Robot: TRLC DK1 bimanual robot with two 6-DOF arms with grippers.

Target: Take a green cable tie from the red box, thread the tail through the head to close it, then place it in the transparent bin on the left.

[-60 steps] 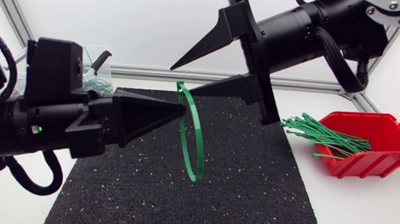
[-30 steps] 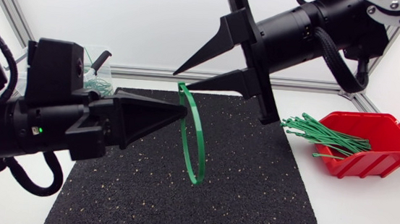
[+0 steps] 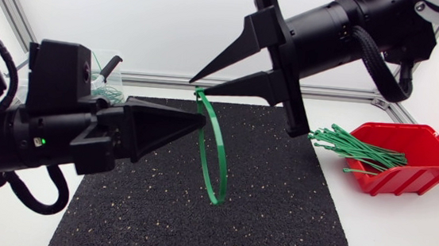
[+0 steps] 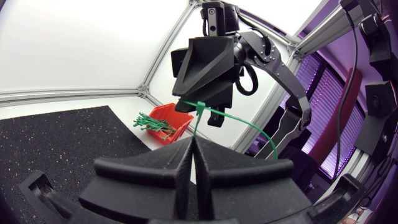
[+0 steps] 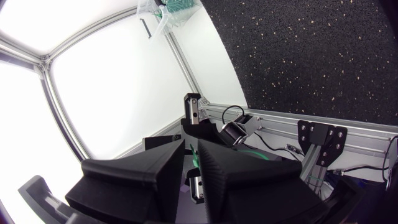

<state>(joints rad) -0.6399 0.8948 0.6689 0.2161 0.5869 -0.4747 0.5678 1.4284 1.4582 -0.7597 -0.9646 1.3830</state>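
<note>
A green cable tie (image 3: pixel 215 150) hangs as a closed loop above the black mat (image 3: pixel 275 215). My left gripper (image 3: pixel 202 121) is shut on the loop's upper part; in the left wrist view the tie's head (image 4: pixel 200 107) stands just ahead of its tips (image 4: pixel 193 138). My right gripper (image 3: pixel 195 87) comes down from the right to the loop's top. Its fingers stand a narrow gap apart, with a bit of green tie (image 5: pixel 194 158) between them ahead of the tips (image 5: pixel 190 144). The red box (image 3: pixel 420 156) holds several green ties (image 3: pixel 353 147).
The transparent bin (image 3: pixel 107 89), with green ties inside, stands at the back left behind my left arm. An aluminium frame rail (image 3: pixel 342 92) runs along the table's far edge. The red box (image 4: pixel 168 118) sits at the mat's right side.
My right gripper's fingers have drawn closer together around the top of the loop. The left gripper and the tie have barely moved.
</note>
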